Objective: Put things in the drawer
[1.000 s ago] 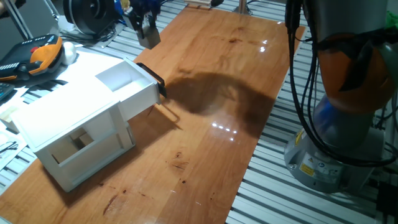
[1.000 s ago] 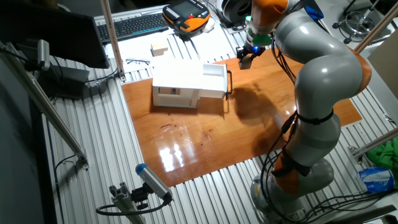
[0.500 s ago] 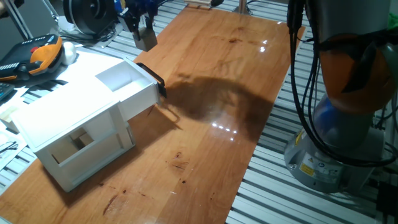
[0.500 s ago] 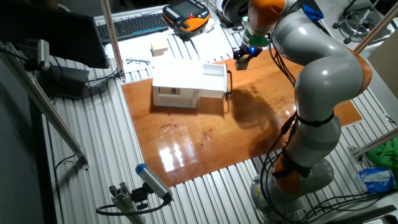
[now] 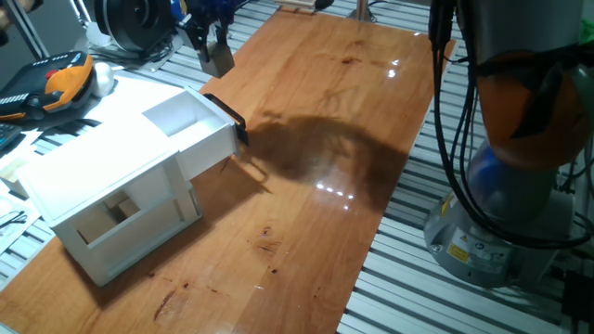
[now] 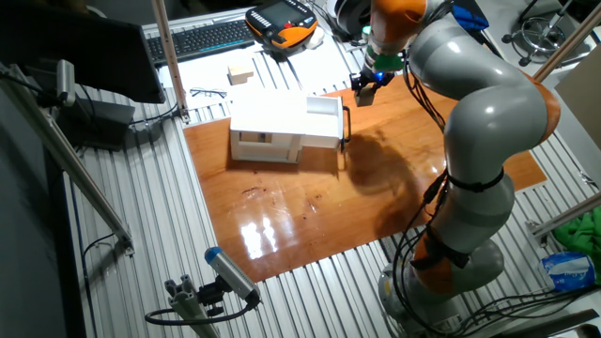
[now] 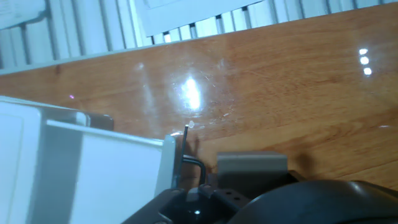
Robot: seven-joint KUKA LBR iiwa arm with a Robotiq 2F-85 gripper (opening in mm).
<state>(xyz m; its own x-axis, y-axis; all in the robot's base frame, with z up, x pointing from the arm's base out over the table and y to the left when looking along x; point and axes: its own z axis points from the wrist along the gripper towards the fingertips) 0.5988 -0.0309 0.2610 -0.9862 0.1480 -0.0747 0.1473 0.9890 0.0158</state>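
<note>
1. The cube [image 6: 241, 74], small and pale, is seen off the wooden table, well apart from the jaws, beyond the cabinet [image 6: 268, 127].
2. The drawer [image 5: 192, 129] is pulled out and empty, just below the gripper [image 5: 217, 57].
3. The jaws are held apart by a grey block; nothing is stowed yet.

Black keyboard [image 6: 202, 39], orange-black pendant [image 6: 282, 21], glasses [image 6: 208, 92], wooden table [image 6: 376, 178], black monitor [image 6: 84, 56].

Hand [image 5: 215, 48] beyond open drawer [image 5: 192, 125]
</note>
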